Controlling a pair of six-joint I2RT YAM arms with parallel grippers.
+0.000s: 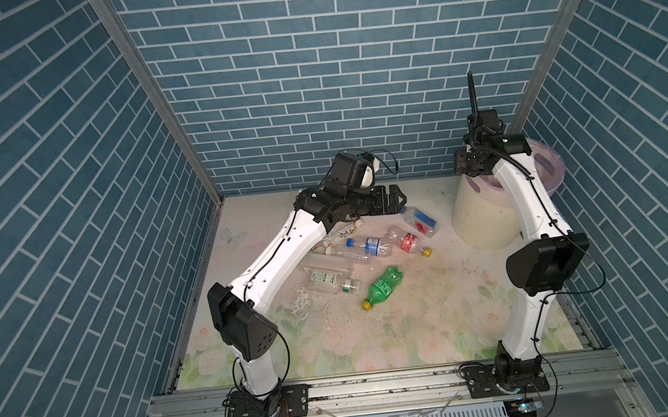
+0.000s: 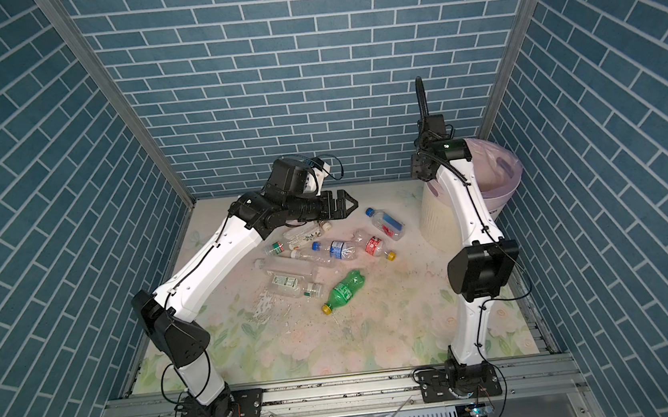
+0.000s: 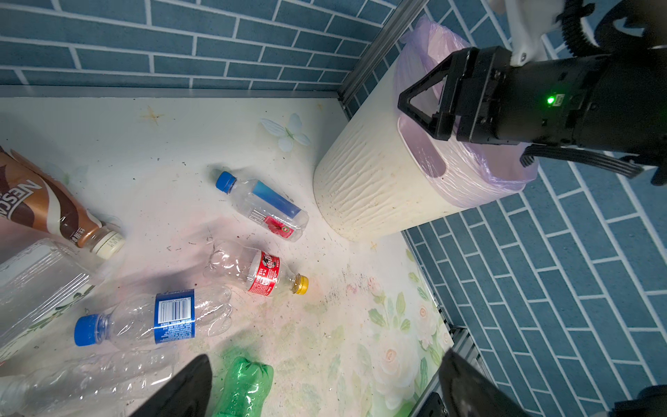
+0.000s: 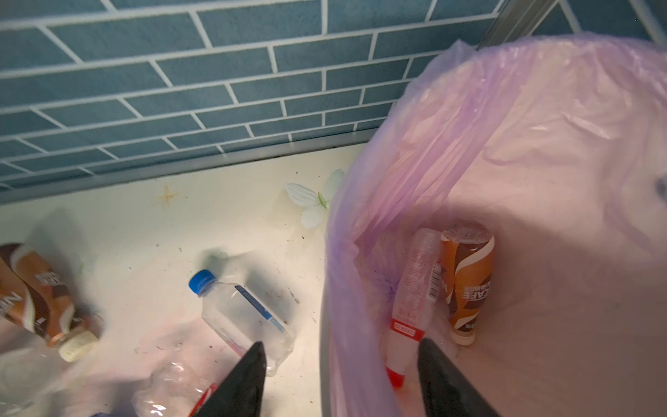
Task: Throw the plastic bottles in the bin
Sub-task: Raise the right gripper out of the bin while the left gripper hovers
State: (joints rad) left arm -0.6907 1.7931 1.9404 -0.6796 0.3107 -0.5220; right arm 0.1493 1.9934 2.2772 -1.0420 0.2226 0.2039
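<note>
Next up: the blue-cap bottle beside the bin, and my left pincer looks like the one to get it.

Right by the bin [image 1: 475, 221], on its pile side, the blue-cap bottle [image 1: 420, 221] lies flat, with its bottom end close to the bin and its cap pointing away from it. My left pincer [image 1: 398, 200] hangs wide open and empty just past that cap, farther from the bin. Its nose points at the bin, so it lines up almost along the bottle. I think I must turn it to bite across the body. My right pincer [image 4: 339, 343] is over the bin's rim, jaws apart with the rim and its bag between them. Inside the bin lie a brown bottle [image 4: 465, 281] and a red-cap bottle [image 4: 415, 289]. The other plastic bottles [image 1: 369, 248] lie farther from the bin.
</note>
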